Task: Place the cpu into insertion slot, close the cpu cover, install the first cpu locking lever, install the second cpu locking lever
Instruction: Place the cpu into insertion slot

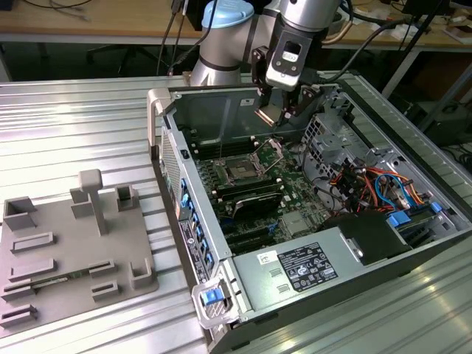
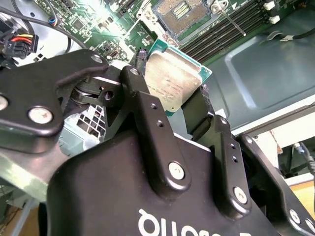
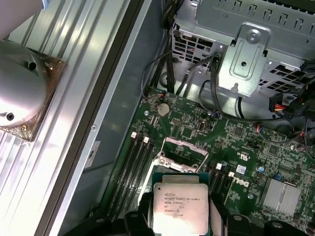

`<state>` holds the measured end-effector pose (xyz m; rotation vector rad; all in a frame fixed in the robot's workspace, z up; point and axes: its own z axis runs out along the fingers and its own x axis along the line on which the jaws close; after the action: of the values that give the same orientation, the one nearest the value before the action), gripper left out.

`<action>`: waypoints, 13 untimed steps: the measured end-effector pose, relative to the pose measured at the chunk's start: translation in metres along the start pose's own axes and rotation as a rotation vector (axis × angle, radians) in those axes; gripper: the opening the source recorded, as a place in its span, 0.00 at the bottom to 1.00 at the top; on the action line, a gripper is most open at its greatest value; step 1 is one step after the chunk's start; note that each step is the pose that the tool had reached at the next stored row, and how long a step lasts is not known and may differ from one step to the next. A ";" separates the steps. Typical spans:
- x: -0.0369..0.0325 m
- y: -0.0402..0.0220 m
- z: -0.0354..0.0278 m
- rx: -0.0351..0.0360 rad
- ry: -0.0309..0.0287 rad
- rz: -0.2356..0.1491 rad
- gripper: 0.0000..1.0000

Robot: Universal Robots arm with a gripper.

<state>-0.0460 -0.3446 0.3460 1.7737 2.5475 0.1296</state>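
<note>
**Exterior view.** An open computer case is seen lying on a ribbed metal table. The insertion slot is noted on the green board inside the case, uncovered, with its dark square exposed. The cpu cover is found standing open at the edge of the slot nearest the arm. The cpu is held in the jaws above the slot and well apart from it. A grey fixture plate is recorded on the table, well apart from the slot, outside the case on the exterior view's left.

**Second wrist view.** The cpu is seen pinched by its edges between the two black jaws. Its silver face is turned to the camera and its green rim is showing. The insertion slot is observed beyond the cpu, open and untouched. Long black memory slots are noted just beside the slot.

**First wrist view.** The cpu is seen clamped between the jaws, with its silver face visible. The silver frame of the cpu cover is observed just beyond the cpu. The slot is largely hidden behind the cpu. A perforated metal drive cage is recorded farther from the slot, past the cover.
</note>
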 end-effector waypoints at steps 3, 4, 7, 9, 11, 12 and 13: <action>0.0000 -0.0001 0.0000 -0.0001 -0.0008 0.009 0.55; 0.0000 -0.0001 0.0000 -0.0002 -0.0008 0.009 0.55; 0.0000 -0.0001 0.0000 -0.0002 -0.0009 0.010 0.55; 0.0000 -0.0001 0.0004 -0.0006 -0.0024 0.028 0.55; 0.0000 -0.0001 0.0005 -0.0009 -0.0040 0.045 0.55; 0.0000 -0.0001 0.0007 -0.0010 -0.0048 0.054 0.55; 0.0000 -0.0001 0.0008 -0.0012 -0.0055 0.061 0.55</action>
<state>-0.0461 -0.3446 0.3452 1.8499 2.4896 0.1278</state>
